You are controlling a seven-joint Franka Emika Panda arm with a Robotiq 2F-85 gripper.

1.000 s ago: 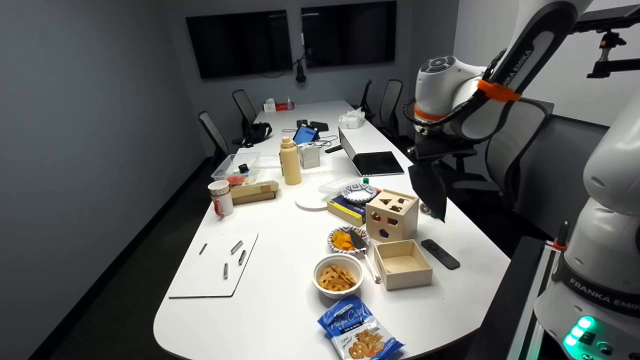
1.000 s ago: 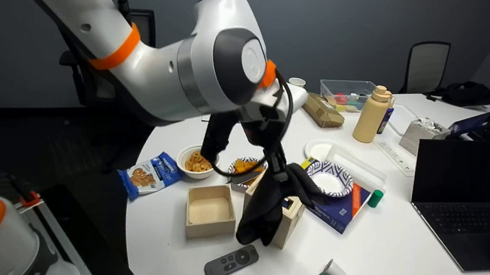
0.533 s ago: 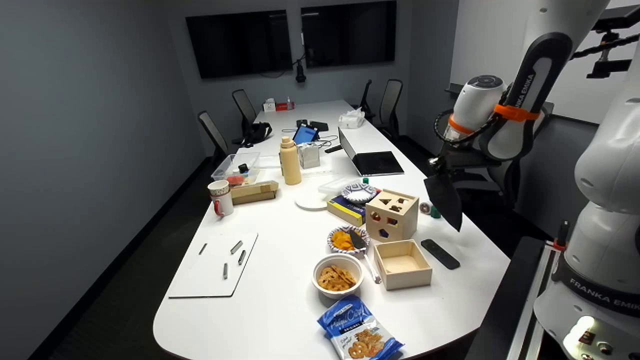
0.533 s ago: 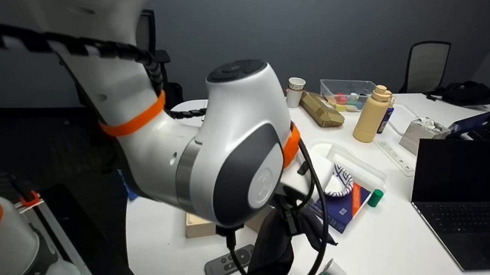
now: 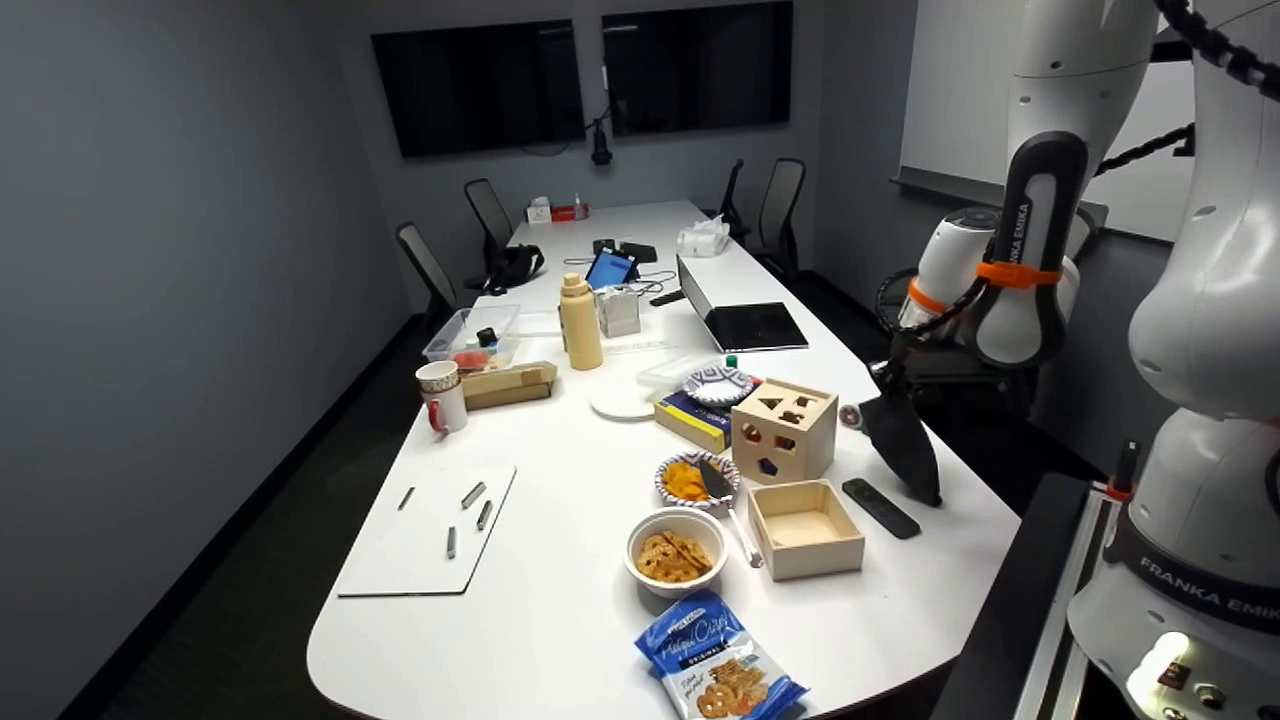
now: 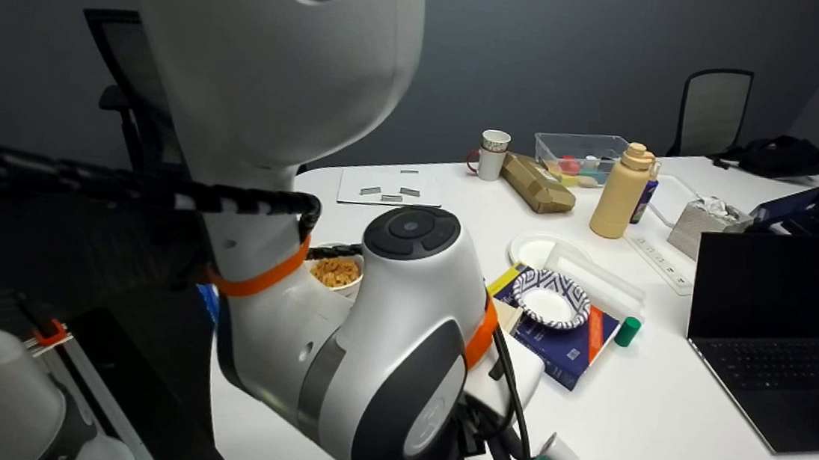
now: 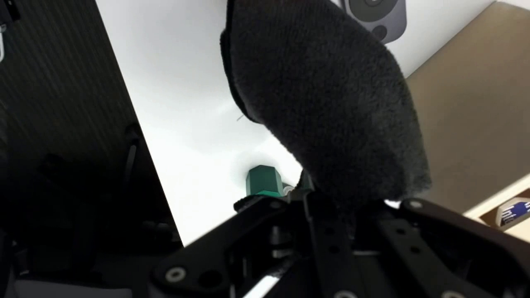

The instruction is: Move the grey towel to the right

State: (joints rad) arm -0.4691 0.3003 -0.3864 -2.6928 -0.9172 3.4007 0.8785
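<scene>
Wrist view: fingers clamped on the grey towel; arm bent low over the table.

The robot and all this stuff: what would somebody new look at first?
Probably the big white robot arm, filling much of the left half of an exterior view. Next, the dark grey towel gripped in its jaws, large in the wrist view. Then the blue snack bag, at the near end of the white table in an exterior view.
</scene>
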